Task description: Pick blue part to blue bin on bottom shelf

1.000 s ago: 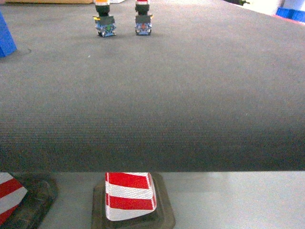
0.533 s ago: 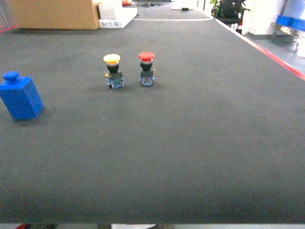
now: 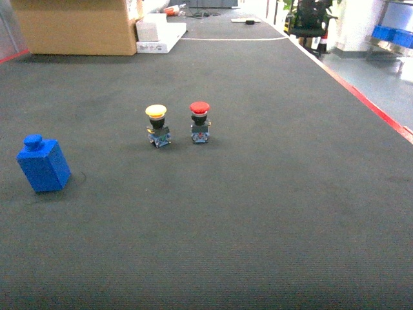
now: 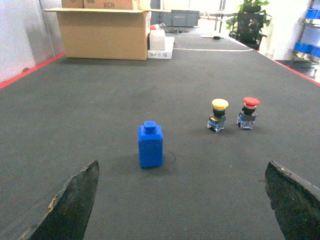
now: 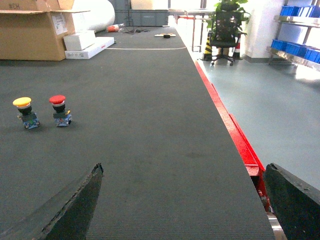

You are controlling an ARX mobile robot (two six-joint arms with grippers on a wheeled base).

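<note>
Dark grey matted table (image 3: 271,213), long and wide, red-edged on its right side, with a workshop floor beyond.

Blue part (image 3: 43,164): upright block with a knob on top, alone at the far left of the head view, well apart from everything else; dead ahead in the left wrist view (image 4: 150,145), between the two finger tips and some way beyond them.

Step in hand, as judged: approach only. No grasp begun, nothing lifted. Left fingers (image 4: 70,205) spread wide and empty, framing the part. Right fingers (image 5: 292,202) likewise spread and empty, with nothing but bare mat and the table's red edge between them.

Next move, as judged: left arm forward and down onto the part, fingers closing on two of its flat side faces below the knob, then lift and carry to the bin. Neither the blue bin nor the bottom shelf identifiable here; only blue bins on racks (image 5: 295,11) far off at the right, too distant to tell which level.

Count:
- Blue parts: one.
- Push-buttons: two, side by side mid-table, a yellow cap (image 3: 157,126) on the left, a red cap (image 3: 200,121) on the right, close but apart.
- Cardboard boxes (image 3: 77,26): at least three, at the far end.
- White boxes (image 3: 158,31): a small stack just beside them; number unclear.
- Office chairs (image 5: 223,30): one, far back.
</note>
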